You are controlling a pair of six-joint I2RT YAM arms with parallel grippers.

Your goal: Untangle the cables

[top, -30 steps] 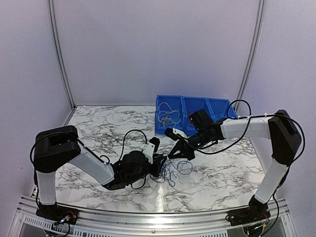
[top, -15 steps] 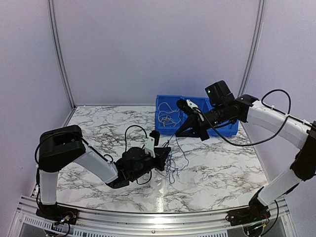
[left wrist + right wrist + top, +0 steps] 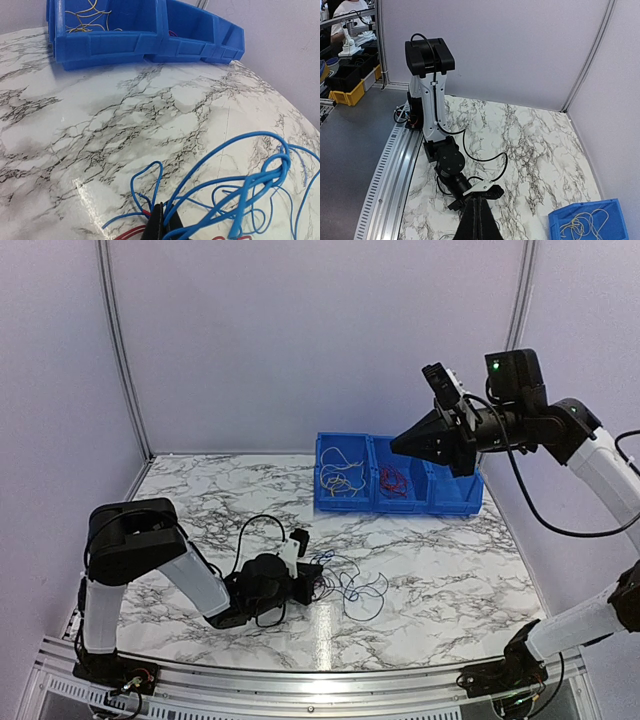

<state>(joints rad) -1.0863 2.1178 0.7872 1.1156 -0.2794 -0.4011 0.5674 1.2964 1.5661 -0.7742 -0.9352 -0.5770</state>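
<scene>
The left claw (image 3: 159, 226) is held low on the marble desk (image 3: 200, 502), its fingers pressed together and pinching strands of the cables (image 3: 352, 588). The cables are spread as a loose bunch of blue and red wire on the desk just beside it. The right claw (image 3: 398, 443) is held high above the blue bins (image 3: 452, 502), its fingers pressed together.

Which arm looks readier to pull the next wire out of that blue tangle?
Probably left: the left tool is down on the table, shut on the cables; the right tool hangs shut, high up by the blue bins.
</scene>
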